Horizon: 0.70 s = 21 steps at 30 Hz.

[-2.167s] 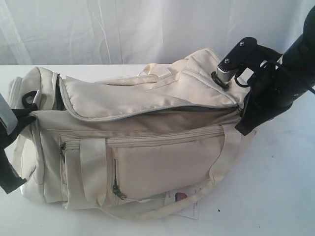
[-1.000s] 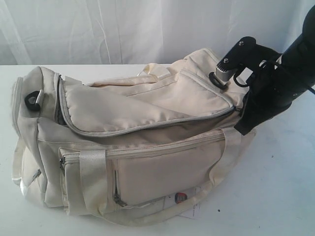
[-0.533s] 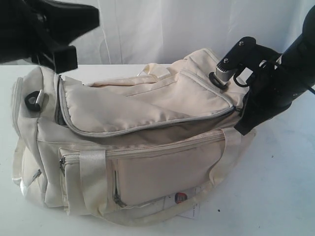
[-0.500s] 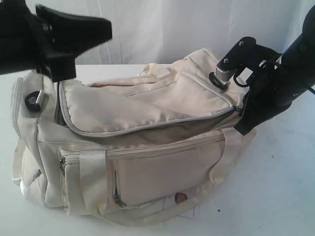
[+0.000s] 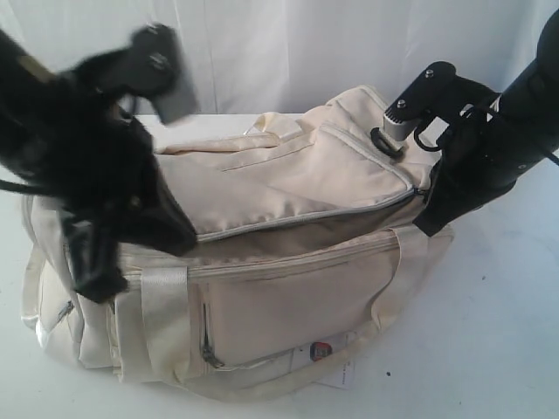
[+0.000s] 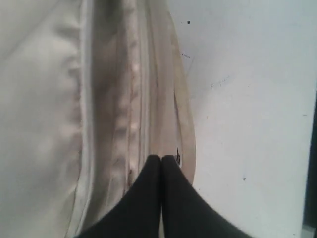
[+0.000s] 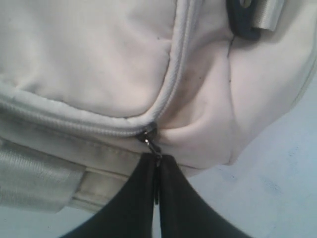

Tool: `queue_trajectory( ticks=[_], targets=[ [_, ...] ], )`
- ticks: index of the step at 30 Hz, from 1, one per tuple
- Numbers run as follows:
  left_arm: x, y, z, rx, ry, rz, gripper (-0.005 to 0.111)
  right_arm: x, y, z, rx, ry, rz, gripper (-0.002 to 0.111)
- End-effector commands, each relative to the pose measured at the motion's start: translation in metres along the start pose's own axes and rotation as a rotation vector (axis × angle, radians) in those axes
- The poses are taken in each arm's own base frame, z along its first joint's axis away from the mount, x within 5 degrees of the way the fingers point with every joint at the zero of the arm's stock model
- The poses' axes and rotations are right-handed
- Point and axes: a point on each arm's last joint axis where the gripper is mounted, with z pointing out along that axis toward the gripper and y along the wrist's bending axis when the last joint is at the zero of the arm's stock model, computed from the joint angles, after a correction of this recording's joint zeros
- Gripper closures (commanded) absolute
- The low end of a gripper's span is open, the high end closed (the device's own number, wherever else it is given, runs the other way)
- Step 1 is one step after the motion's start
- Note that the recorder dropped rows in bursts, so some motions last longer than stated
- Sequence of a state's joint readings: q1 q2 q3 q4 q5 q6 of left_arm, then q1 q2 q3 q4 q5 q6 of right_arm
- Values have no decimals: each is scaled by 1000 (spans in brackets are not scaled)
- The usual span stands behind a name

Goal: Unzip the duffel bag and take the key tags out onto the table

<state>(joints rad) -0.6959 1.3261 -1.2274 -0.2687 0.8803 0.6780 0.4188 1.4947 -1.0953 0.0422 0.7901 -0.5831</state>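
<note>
The cream duffel bag [image 5: 288, 288] lies on the white table [image 5: 498, 332]. Its top flap [image 5: 288, 188] is unzipped along the front, leaving a dark slit [image 5: 288, 243]. My right gripper [image 5: 425, 223] is at the bag's right end, shut on the zipper pull [image 7: 157, 157] just below the slider [image 7: 149, 133]. My left gripper [image 5: 179, 237] is blurred over the bag's left front, its tip close to the slit. In the left wrist view that gripper [image 6: 161, 158] is shut and empty, above the bag's seams [image 6: 124, 99] and strap [image 6: 185, 134]. The key tags are hidden.
A webbing handle [image 5: 166, 323] crosses the front pocket, and a loose strap [image 5: 288, 380] lies along the bag's near base with a small paper label [image 5: 321, 350]. A black strap ring [image 7: 245, 17] sits on the right end. A white curtain [image 5: 279, 44] hangs behind.
My left arm has swung in from the upper left and down over the bag's left end, now covering it. The right gripper has held still on the zipper pull.
</note>
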Motion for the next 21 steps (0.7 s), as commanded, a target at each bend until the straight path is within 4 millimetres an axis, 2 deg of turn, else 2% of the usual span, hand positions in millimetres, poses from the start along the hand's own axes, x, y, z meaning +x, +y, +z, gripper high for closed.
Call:
queue_trajectory(
  ticks=[1,3,5,8,11,12,14,15,17,20,21],
  targets=[
    [-38,-21,44,-21,36,141,107,0,-1,-3,11,-7,4,108],
    [-51,-28,56,-64,1,225,106,0,-1,-3,11,-8,2,108],
    [-58,-32,64,-102,-19,285,98,0,-1,-3,12,-9,-2,108],
    [-61,-33,73,-114,-25,305,72,-1,-1,-3,15,-14,8,108],
    [-62,-31,83,-108,-13,282,39,-1,-1,-3,17,-17,8,108],
    [-62,-30,88,-109,-14,272,34,-1,-1,-3,15,-17,10,108],
    [-63,-27,98,-121,-16,250,37,-2,0,-3,2,-25,25,108],
    [-64,-24,108,-135,-16,260,47,-2,0,-3,2,-25,25,108],
    [-63,-21,122,-144,3,278,56,-2,0,-4,2,-26,25,108],
    [-60,-13,132,-202,52,246,58,-3,-1,-5,3,-27,24,108],
    [-57,-8,136,-247,84,226,65,-6,-2,-7,7,-35,24,108]
  ],
)
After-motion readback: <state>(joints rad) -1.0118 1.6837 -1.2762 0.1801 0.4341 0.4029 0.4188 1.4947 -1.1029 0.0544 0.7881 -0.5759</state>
